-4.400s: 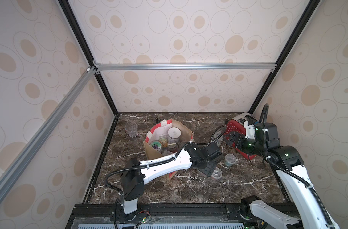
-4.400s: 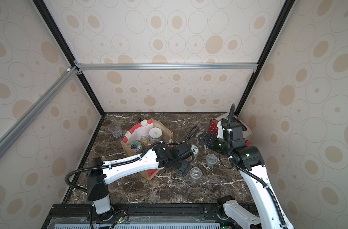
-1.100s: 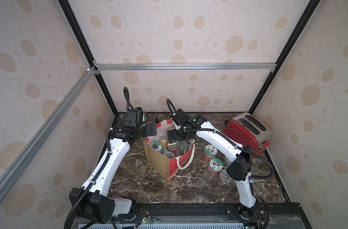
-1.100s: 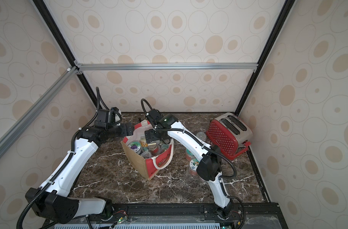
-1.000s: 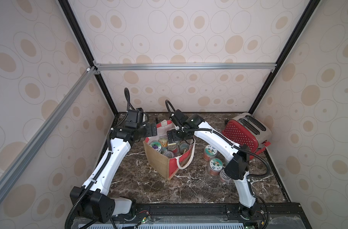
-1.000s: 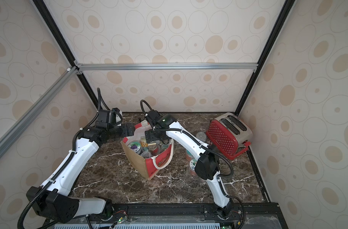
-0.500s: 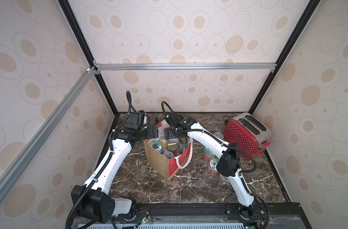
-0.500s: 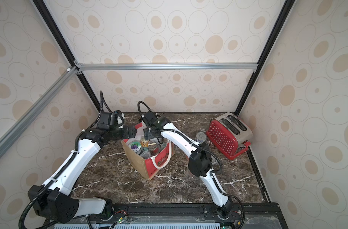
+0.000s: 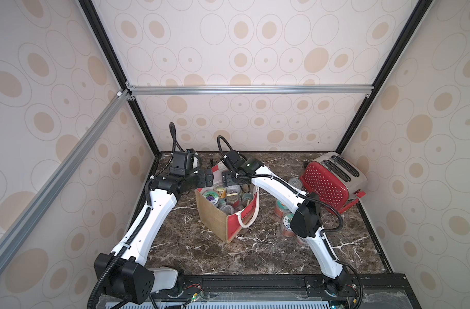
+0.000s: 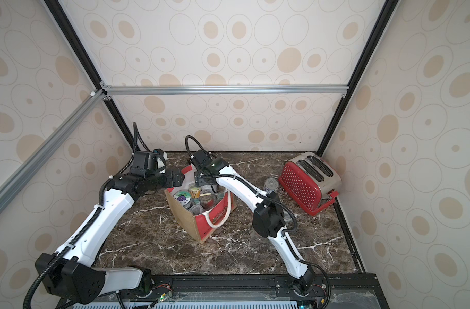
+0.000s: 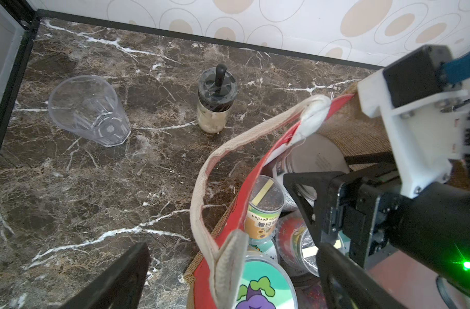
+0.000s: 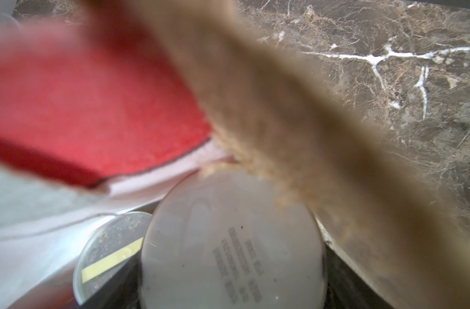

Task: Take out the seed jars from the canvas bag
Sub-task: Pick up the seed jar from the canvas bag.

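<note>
Though the left hand (image 9: 207,179) gapes open at the canvas bag (image 9: 215,220), the white-lidded seed jar (image 12: 228,240) apparently sits in the right hand's grip.

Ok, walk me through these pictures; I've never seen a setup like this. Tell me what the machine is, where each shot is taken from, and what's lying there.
It is a two-armed robot at a marble table. Two pictures look down from one overhead camera pair and are nearly alike. The other two come from a camera on each wrist.

In the middle stands a canvas bag with seed jars inside. Other jars stand on the table near a red toaster. The left wrist view shows a clear glass and a black-topped shaker outside the bag.

The left gripper is open at the bag's rim. The right gripper reaches inside, jaws closed on a white-lidded jar. The left holds nothing.
</note>
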